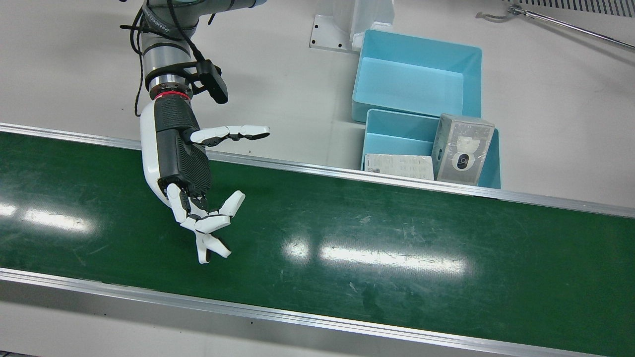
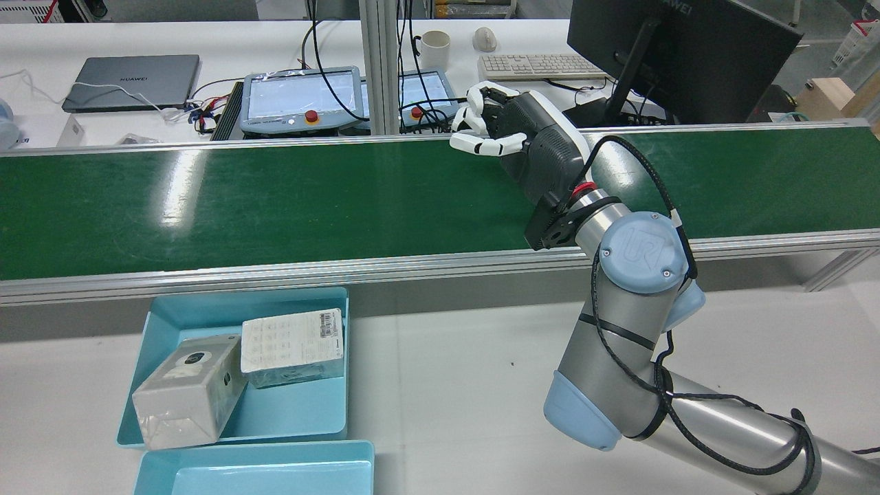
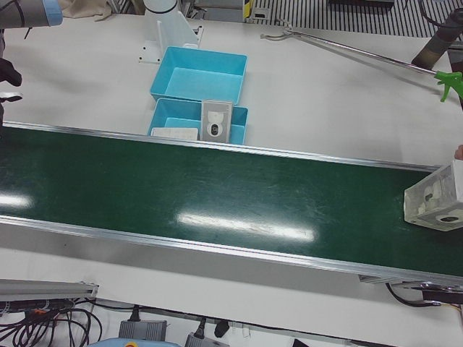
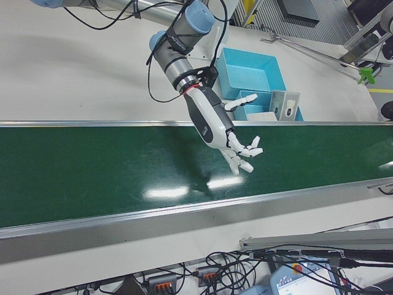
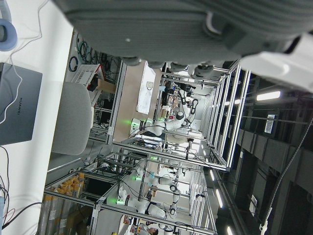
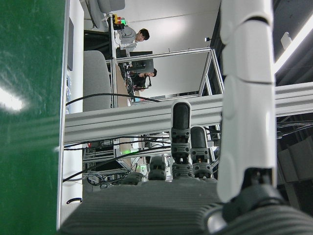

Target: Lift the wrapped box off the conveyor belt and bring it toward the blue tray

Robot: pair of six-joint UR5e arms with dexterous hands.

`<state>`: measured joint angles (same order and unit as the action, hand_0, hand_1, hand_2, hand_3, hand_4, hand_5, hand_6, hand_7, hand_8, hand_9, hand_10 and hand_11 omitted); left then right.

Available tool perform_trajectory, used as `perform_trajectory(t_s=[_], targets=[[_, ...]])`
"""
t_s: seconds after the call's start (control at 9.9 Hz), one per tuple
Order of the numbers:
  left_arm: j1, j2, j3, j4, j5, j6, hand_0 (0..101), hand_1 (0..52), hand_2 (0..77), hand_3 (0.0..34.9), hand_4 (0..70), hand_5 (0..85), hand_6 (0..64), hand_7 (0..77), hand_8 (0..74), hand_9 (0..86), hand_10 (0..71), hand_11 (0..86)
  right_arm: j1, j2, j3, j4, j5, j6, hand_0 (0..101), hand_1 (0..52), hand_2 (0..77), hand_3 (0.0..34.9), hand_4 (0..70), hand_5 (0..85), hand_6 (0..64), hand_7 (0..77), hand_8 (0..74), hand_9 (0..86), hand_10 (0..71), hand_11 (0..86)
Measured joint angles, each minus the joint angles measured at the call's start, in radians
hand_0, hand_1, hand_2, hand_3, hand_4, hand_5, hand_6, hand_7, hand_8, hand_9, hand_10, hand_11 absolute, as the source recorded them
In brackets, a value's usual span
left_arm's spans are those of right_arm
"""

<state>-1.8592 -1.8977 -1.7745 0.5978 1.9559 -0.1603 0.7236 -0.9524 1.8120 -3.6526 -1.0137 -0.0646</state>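
We see the green conveyor belt (image 1: 397, 248) crossing the front view from left to right, its near rail along the lower edge. Over the left part of the belt hangs the right hand (image 1: 198, 198), holding nothing, its white fingers (image 1: 233, 202) spread and curled downward, the thumb pointing right above the far rail. Its dark shadow lies on the belt to the left of the hand in the right-front view. In the right-front view the same hand sits at the centre of the frame, reaching down from the arm (image 4: 178, 37) at the top.

The wrapped box (image 3: 436, 196) lies on the belt at the far right edge of the left-front view, tilted, well apart from the right hand; a person's fingertip touches its upper corner at the frame edge.

Beyond the belt, on the white surface (image 1: 74, 59), stand two blue trays one behind the other. The nearer blue tray (image 1: 392, 134), right of centre in the front view, holds two more wrapped boxes: one lying flat (image 1: 399, 166) and one leaning on the tray's rim (image 1: 464, 148). The farther tray (image 1: 416, 74) has nothing in it.

The left hand (image 5: 195, 24) shows only in its own view, along the top, too close for us to tell how its fingers stand.
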Motion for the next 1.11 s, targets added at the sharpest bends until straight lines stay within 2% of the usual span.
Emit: perform_trajectory(t_s=[0.1,0.2,0.3,0.4,0.51,0.61,0.71,1.11], targets=[[0.000,0.000,0.000,0.000,0.000,0.000,0,0.0,1.1,0.0,0.0,1.1,0.5,0.5,0.5,0.5,0.5,0.5,0.002,0.000,0.003,0.000,-0.002,0.003,51,17.5,10.4,0.0,3.3,45.3,25.6,49.6,10.9,22.4,0.5,8.7],[0.000,0.000,0.000,0.000,0.000,0.000,0,0.0,0.5,0.0,0.0,1.1,0.0,0.5,0.5,0.5,0.5,0.5,0.005,0.000,0.005,0.000,-0.007,0.005,50,15.3,2.2,0.0,0.0,22.4,9.3,33.8,0.0,1.6,0.5,1.6],[0.000,0.000,0.000,0.000,0.000,0.000,0,0.0,1.1,0.0,0.0,1.1,0.5,0.5,0.5,0.5,0.5,0.5,0.010,0.002,0.002,0.000,-0.026,0.005,49,15.3,2.2,3.7,0.0,8.7,0.0,23.5,0.0,1.1,0.5,1.6],[0.000,0.000,0.000,0.000,0.000,0.000,0,0.0,1.1,0.0,0.0,1.1,0.5,0.5,0.5,0.5,0.5,0.5,0.016,0.004,-0.003,0.000,-0.045,0.005,49,15.3,2.2,6.8,0.0,2.2,0.0,6.0,0.0,1.1,0.5,1.6],[0.000,0.000,0.000,0.000,0.000,0.000,0,0.0,1.1,0.0,0.0,1.1,0.5,0.5,0.5,0.5,0.5,0.5,0.020,0.006,-0.014,0.001,-0.058,0.005,49,15.3,2.2,6.8,0.0,2.2,0.0,6.0,0.0,1.1,0.5,1.6],[0.000,0.000,0.000,0.000,0.000,0.000,0,0.0,0.5,0.0,0.0,1.1,0.5,0.5,0.5,0.5,0.5,0.5,0.022,0.008,-0.032,0.007,-0.066,0.005,49,19.6,8.2,5.7,2.7,2.2,0.0,0.0,0.0,1.1,0.5,1.1],[0.000,0.000,0.000,0.000,0.000,0.000,0,0.0,0.5,0.0,0.0,1.1,0.5,0.5,0.5,0.5,0.5,0.5,0.022,0.009,-0.046,0.018,-0.070,0.004,49,15.3,3.3,0.6,2.7,4.9,0.0,0.0,0.0,1.1,0.5,1.1],[0.000,0.000,0.000,0.000,0.000,0.000,0,0.0,0.5,0.0,0.0,1.1,0.5,0.5,0.5,0.5,0.5,0.5,0.022,0.010,-0.059,0.039,-0.072,0.004,49,13.6,1.6,0.6,3.8,4.9,0.0,0.0,0.0,1.1,0.5,1.1]])
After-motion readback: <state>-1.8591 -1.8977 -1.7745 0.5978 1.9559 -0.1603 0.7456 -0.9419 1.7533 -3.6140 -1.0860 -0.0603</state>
